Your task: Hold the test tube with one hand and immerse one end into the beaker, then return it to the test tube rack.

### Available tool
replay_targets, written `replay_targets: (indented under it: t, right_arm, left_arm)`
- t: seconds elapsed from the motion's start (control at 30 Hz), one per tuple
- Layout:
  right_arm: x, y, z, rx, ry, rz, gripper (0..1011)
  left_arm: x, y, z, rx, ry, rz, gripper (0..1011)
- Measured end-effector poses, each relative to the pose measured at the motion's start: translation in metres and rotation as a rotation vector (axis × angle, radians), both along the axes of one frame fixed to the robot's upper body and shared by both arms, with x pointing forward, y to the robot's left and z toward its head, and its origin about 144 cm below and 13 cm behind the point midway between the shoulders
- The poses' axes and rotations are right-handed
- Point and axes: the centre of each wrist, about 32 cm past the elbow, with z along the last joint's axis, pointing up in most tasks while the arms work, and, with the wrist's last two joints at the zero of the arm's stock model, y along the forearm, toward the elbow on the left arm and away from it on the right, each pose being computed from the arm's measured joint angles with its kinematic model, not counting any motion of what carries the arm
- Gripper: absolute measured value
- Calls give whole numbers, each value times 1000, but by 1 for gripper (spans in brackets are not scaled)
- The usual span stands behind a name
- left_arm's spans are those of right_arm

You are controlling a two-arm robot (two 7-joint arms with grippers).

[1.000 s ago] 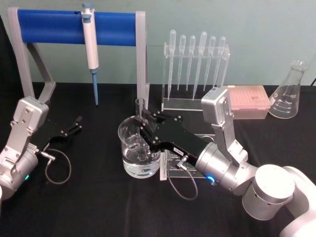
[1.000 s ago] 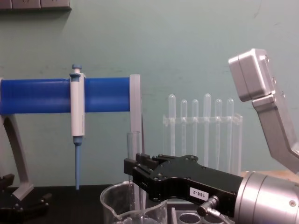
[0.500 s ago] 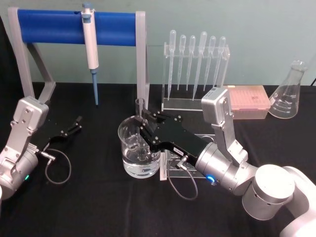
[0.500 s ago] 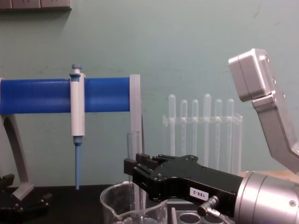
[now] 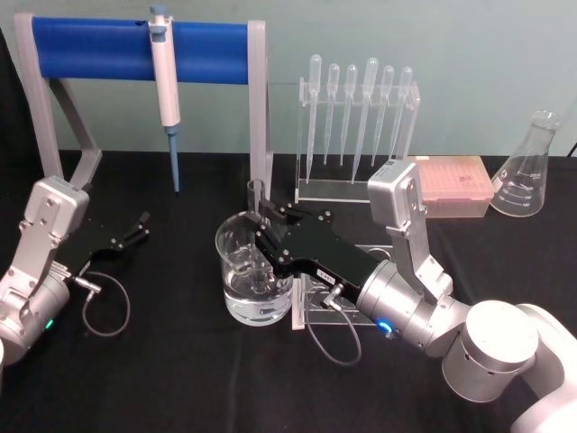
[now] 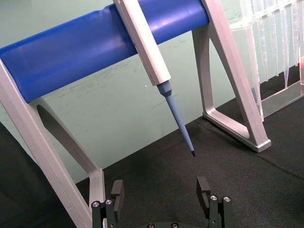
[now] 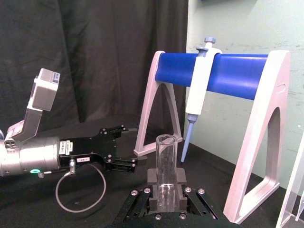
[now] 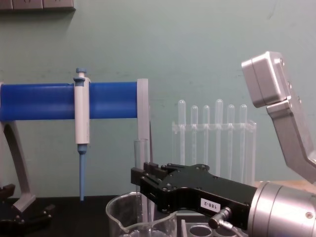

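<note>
Test tube [image 5: 255, 209] upright, clamped between the right gripper [image 5: 263, 223] fingers – rim above them, lower end down inside the beaker [image 5: 236, 271]. Gripper label reads "188-2". Left gripper [image 5: 140, 225] parked well off to the side, fingers apart.

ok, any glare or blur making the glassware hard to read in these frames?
Head view: even light, the beaker shows soft reflections, its rim still readable. Chest view: the test tube is faint against the pale wall. Right wrist view: tube sharp in the right gripper. Left wrist view: pipette rack slightly soft at the frame edge.
</note>
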Motion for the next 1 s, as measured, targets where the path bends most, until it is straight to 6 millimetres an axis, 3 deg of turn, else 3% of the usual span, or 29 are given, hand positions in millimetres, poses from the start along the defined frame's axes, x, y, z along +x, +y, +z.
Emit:
replay_targets:
  t: [1.0]
  right_arm:
    - [0, 0, 1, 1, -2, 0, 222]
  left_arm:
    - [0, 0, 0, 0, 0, 0, 1000]
